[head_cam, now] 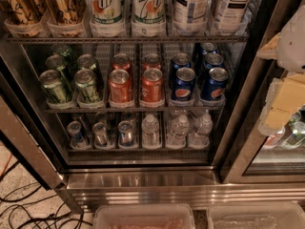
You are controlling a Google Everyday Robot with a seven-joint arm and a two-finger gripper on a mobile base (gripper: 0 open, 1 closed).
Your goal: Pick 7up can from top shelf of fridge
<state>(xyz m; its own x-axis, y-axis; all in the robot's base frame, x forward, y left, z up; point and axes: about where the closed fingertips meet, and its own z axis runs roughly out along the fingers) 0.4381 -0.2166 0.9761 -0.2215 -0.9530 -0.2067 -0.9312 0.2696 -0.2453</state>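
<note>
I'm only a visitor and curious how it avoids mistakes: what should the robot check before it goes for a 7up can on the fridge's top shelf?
1. Fridge open, shelves facing the camera: ok.
2. 7up cans on the top shelf: ok, two stand side by side.
3. Gripper lined up with a can: not ok; it is at the right edge of the view, outside the fridge frame.
4. Can tops in view: not ok, cut off at the upper edge.
5. Room beside the cans: probably not ok; tea cans and brown-gold cans stand close on either side.
</note>
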